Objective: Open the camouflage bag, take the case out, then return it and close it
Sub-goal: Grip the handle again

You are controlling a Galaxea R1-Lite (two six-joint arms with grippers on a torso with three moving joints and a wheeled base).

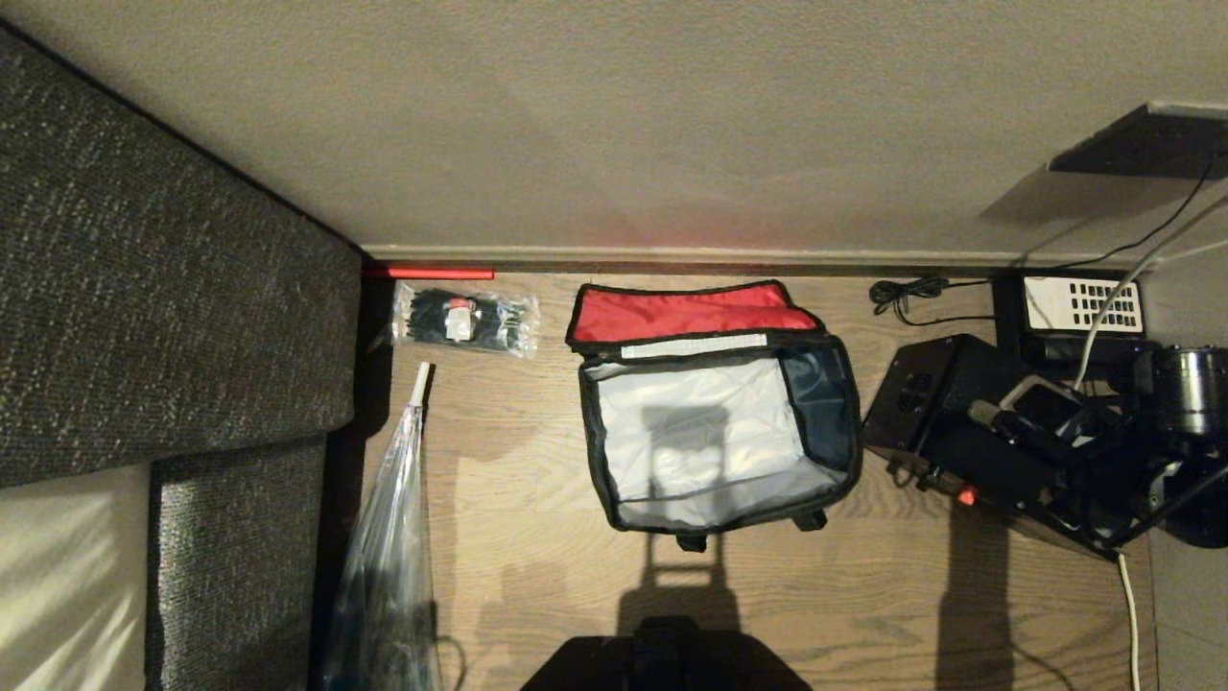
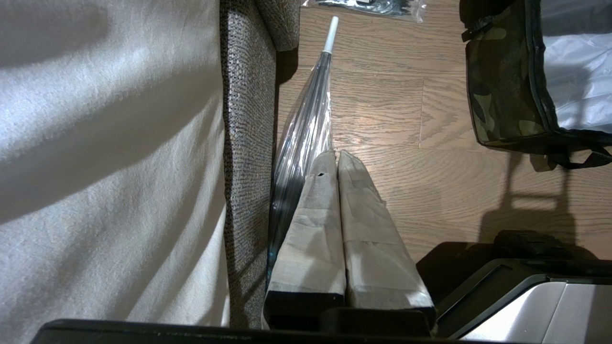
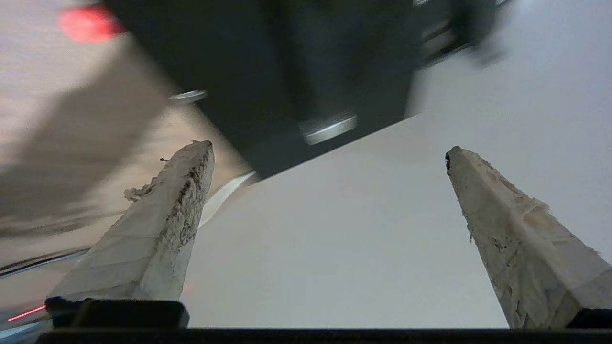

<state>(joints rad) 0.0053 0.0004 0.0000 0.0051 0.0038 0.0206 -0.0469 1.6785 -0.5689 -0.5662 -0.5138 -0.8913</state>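
Camouflage bag [image 1: 715, 432] lies open, nothing inside; right claw [image 3: 330, 157] spread wide, empty

The camouflage bag [image 1: 715, 422] shows red lid lining and pale grey interior; the case [image 1: 945, 422] is black.

The camouflage bag [image 1: 715, 408] sits open on the wooden floor [image 1: 537, 576], its red-lined lid [image 1: 686, 312] folded back toward the wall, the pale grey and navy interior bare. To its right lies the case [image 1: 945, 432], black with a small red catch [image 1: 966, 496], under the right arm. A clear packet [image 1: 467, 320] and a folded clear umbrella [image 1: 389, 566] lie left, beside a dark sofa [image 1: 163, 317].
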